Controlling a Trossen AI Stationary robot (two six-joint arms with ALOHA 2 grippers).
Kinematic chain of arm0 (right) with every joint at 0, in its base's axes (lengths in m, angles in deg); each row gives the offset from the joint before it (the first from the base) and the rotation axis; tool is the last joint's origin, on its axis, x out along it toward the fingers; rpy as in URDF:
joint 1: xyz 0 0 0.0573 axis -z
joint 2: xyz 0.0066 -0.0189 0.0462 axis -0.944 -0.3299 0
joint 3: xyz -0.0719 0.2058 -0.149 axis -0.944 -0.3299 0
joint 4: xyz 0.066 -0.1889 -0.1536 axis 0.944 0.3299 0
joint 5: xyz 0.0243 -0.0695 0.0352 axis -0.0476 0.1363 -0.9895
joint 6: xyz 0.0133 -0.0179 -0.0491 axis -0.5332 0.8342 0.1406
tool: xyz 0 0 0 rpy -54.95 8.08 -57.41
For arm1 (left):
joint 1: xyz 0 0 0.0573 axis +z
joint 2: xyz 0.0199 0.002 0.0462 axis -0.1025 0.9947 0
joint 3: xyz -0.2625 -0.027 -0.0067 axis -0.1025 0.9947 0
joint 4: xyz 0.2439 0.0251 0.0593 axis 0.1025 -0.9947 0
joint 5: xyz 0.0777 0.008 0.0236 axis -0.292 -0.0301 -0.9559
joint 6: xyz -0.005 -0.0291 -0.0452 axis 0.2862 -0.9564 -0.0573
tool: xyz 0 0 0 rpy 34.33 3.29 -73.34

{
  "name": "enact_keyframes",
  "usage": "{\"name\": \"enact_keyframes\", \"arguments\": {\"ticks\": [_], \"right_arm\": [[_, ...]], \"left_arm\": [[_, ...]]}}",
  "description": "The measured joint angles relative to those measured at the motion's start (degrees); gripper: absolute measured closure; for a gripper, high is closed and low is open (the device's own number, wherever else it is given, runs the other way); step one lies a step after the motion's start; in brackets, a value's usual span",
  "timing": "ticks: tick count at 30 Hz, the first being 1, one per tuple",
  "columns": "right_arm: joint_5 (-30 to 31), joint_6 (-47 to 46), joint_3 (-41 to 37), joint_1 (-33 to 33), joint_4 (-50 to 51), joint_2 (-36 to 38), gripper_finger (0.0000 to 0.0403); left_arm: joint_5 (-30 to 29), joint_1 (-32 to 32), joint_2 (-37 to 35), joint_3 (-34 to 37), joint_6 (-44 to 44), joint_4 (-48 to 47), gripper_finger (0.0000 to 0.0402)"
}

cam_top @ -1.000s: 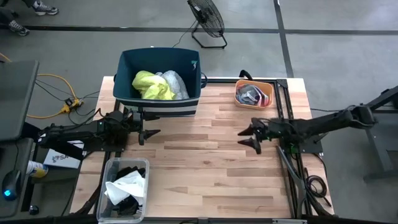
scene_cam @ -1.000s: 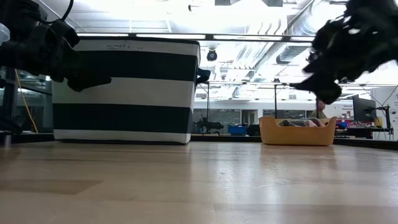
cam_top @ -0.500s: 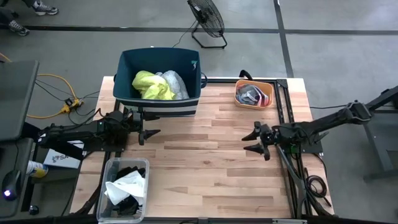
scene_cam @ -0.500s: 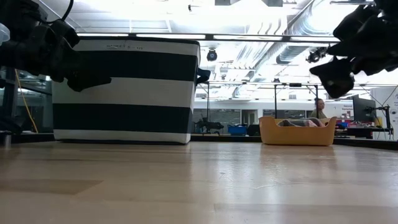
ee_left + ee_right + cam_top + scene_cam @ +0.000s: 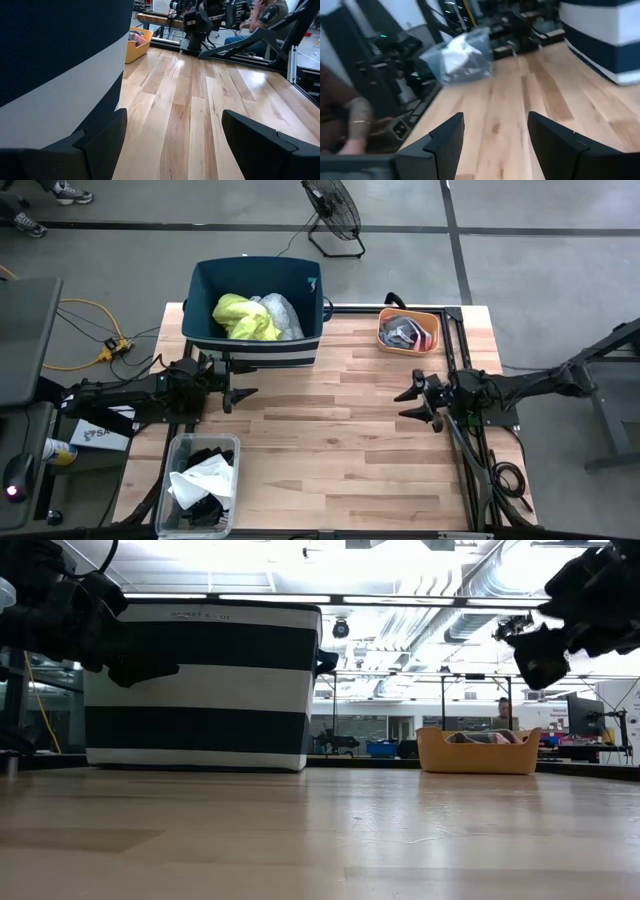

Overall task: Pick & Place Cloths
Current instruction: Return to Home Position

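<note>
Yellow garment (image 5: 245, 317) lies in the blue bin (image 5: 205, 285), socks (image 5: 404, 333) in the orange tray (image 5: 432, 328). My right gripper (image 5: 407, 404), fingers spread and empty, has drawn back rightward; my left gripper (image 5: 243, 394) stays spread, empty, beside the bin.

A bright yellow cloth (image 5: 243, 318) lies bunched up in the blue bin (image 5: 204, 280), in the upper middle of the view from above. A pale crumpled cloth (image 5: 281, 313) sits just beside it, touching its right side. A few grey socks (image 5: 404, 333) with a bit of pink lie piled in the small orange tray (image 5: 435, 330), at the upper right. At the lower left, a white rag (image 5: 203, 479) and some black pieces (image 5: 207, 455) lie jumbled together in a clear box (image 5: 176, 448).
</note>
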Motion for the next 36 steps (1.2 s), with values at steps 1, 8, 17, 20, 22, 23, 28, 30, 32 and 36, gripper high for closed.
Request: {"name": "enact_keyframes", "arguments": {"ticks": [1,8,17,20,22,23,28,30,32,36], "right_arm": [[-1.65,0.49,0.0,0.78,0.11,0.84,0.019],[-9.62,4.73,0.0,8.23,2.68,6.57,0.019],[-18.44,4.86,-1.01,21.16,6.68,11.43,0.019],[-18.53,4.81,-1.01,25.11,6.86,11.56,0.019],[-19.61,4.83,-1.03,27.56,6.97,11.56,0.019],[-20.39,4.85,-1.03,28.54,7.01,11.56,0.019],[-22.64,6.96,-1.05,31.66,7.08,11.29,0.019],[-22.73,7.86,-1.05,32.27,7.11,10.82,0.019],[-22.73,8.39,-1.07,32.41,7.14,10.17,0.019],[-22.9,8.2,-1.07,32.35,7.21,8.83,0.019]], "left_arm": [[0.0,0.0,-0.01,0.0,-0.01,-0.01,0.008],[0.0,0.0,-0.02,0.0,-0.01,0.0,0.008],[0.0,0.0,-0.01,0.0,0.0,-0.01,0.008],[0.0,0.0,-0.01,0.0,-0.01,0.0,0.008],[0.0,0.0,-0.02,0.0,0.0,0.0,0.008],[0.02,0.0,-0.02,0.0,0.0,0.0,0.008],[0.0,0.0,-0.01,0.0,0.0,0.0,0.008],[0.0,0.0,0.0,0.0,0.0,0.0,0.008],[0.0,0.0,0.0,0.0,0.0,0.0,0.008],[0.0,0.0,-0.02,0.0,-0.02,0.0,0.008]]}}
